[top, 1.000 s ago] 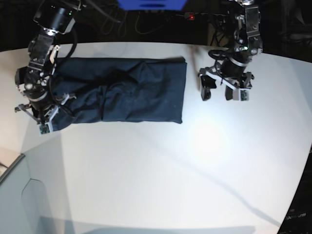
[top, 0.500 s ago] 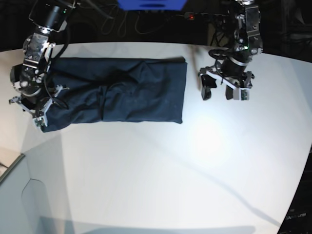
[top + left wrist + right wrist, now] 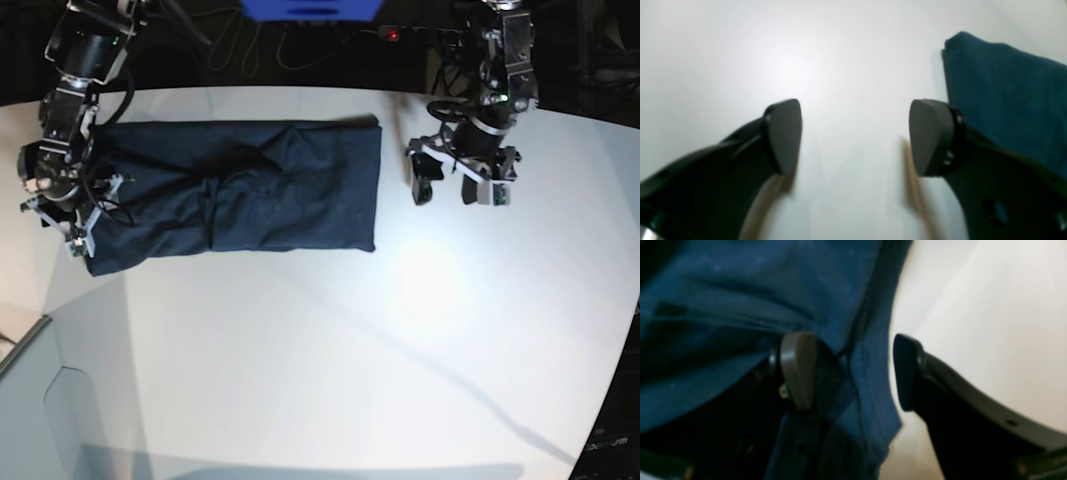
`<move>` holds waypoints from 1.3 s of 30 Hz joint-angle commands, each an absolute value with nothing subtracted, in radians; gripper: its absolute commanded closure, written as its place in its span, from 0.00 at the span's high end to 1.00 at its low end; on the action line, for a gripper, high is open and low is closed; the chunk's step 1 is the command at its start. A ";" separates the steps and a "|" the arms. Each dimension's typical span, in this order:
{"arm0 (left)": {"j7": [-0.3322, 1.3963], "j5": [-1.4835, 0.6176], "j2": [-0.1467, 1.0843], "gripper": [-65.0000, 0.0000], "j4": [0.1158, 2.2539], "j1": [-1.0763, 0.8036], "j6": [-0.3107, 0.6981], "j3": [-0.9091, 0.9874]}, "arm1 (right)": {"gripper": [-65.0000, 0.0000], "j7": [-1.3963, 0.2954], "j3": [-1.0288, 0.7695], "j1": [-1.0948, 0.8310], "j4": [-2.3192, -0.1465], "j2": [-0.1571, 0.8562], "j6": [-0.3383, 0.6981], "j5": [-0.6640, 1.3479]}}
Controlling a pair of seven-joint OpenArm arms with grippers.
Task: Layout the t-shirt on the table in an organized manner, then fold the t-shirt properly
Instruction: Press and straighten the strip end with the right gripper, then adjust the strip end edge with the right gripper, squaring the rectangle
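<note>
The dark navy t-shirt [image 3: 250, 185] lies as a long folded rectangle across the back of the white table [image 3: 350, 350], wrinkled in its left half. My right gripper [image 3: 78, 235] hovers at the shirt's left end. In the right wrist view this gripper [image 3: 850, 373] is open: one pad [image 3: 796, 370] is over the fabric [image 3: 740, 306], the other over bare table [image 3: 990, 323], with the shirt's hem loose between them. My left gripper [image 3: 445, 190] hangs open over the table just right of the shirt. The left wrist view shows that gripper [image 3: 855, 136] empty, with the shirt's corner [image 3: 1007, 100] to its right.
Dark cables and a blue object [image 3: 310, 8] sit behind the table's curved far edge. A grey panel [image 3: 40, 400] stands at the lower left corner. A bright glare spot [image 3: 430, 280] lies on the tabletop right of the middle.
My right gripper has opened and let go of the shirt's left end while drifting left and back, drawing that end further left. The left arm has not moved.
</note>
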State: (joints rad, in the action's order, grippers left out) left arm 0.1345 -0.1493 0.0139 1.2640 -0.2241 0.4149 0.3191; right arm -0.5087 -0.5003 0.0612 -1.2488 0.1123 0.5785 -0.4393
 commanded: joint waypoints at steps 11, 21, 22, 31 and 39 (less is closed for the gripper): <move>0.113 -0.159 0.016 0.75 1.283 -0.228 0.418 0.320 | 0.42 -0.512 -0.495 0.085 -1.101 0.119 0.595 -0.443; 0.113 -0.159 0.016 0.75 1.333 -0.243 0.418 0.320 | 0.00 -0.512 -0.499 0.105 -1.041 0.120 0.595 -0.443; 0.113 -0.159 0.016 0.75 1.333 -0.243 0.418 0.320 | 0.00 -0.512 -0.501 0.105 -1.056 0.120 0.595 -0.441; 0.113 -0.159 0.016 0.75 1.322 -0.243 0.418 0.320 | 0.00 -0.510 -0.529 0.024 -1.497 0.008 0.595 -0.440; 0.113 -0.159 0.016 0.75 1.320 -0.243 0.418 0.320 | 0.00 -0.510 -0.527 0.022 -1.626 -0.038 0.595 -0.440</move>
State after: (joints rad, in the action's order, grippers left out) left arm 0.1375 -0.1493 0.0132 1.3079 -0.2485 0.4133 0.3191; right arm -0.5400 -0.5285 0.0006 -1.6054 -0.0467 0.5877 -0.4431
